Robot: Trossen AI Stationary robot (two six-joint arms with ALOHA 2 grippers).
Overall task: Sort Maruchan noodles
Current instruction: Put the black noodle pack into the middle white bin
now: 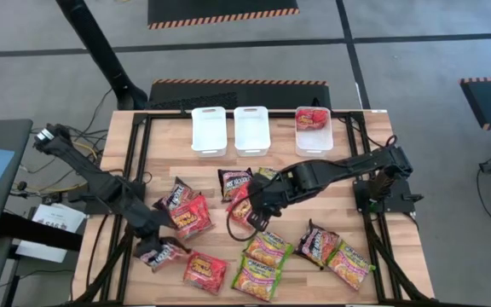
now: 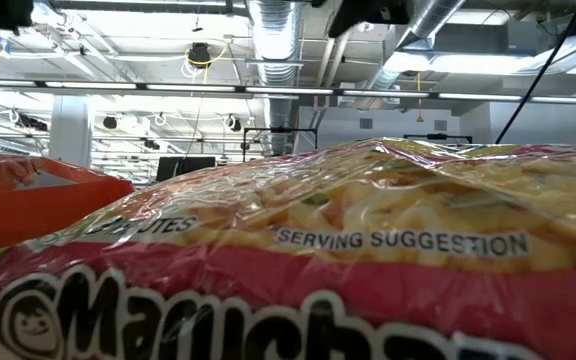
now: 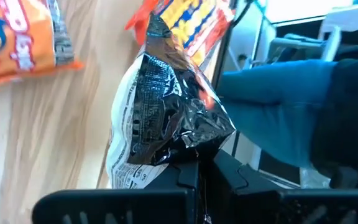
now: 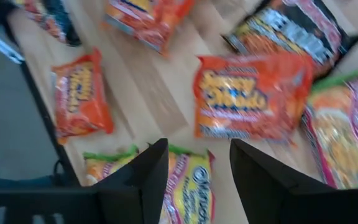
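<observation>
Between its fingers, the left gripper (image 3: 199, 171) held a dark packet (image 3: 166, 118) pinched by one crinkled edge near the table's (image 1: 339, 200) front left corner; in the high view the same gripper (image 1: 150, 250) sat over that packet (image 1: 162, 252). Outward from it lay two red packets, one just beside it toward the middle (image 1: 191, 215) and one nearer the front edge (image 1: 205, 269). The right gripper (image 4: 197, 163), its fingers apart and holding nothing, hung over a red packet (image 4: 250, 96) at mid-table, shown from above at (image 1: 261, 209). Green-yellow packets (image 1: 267, 248) and further dark ones (image 1: 316, 242) lay scattered across the front. Of three white trays at the back, only the right-hand one (image 1: 314, 141) held a red packet (image 1: 313, 118); the left (image 1: 209, 130) and middle (image 1: 251, 128) trays stood unfilled. Sorting appeared barely begun, with about a dozen packets left.
</observation>
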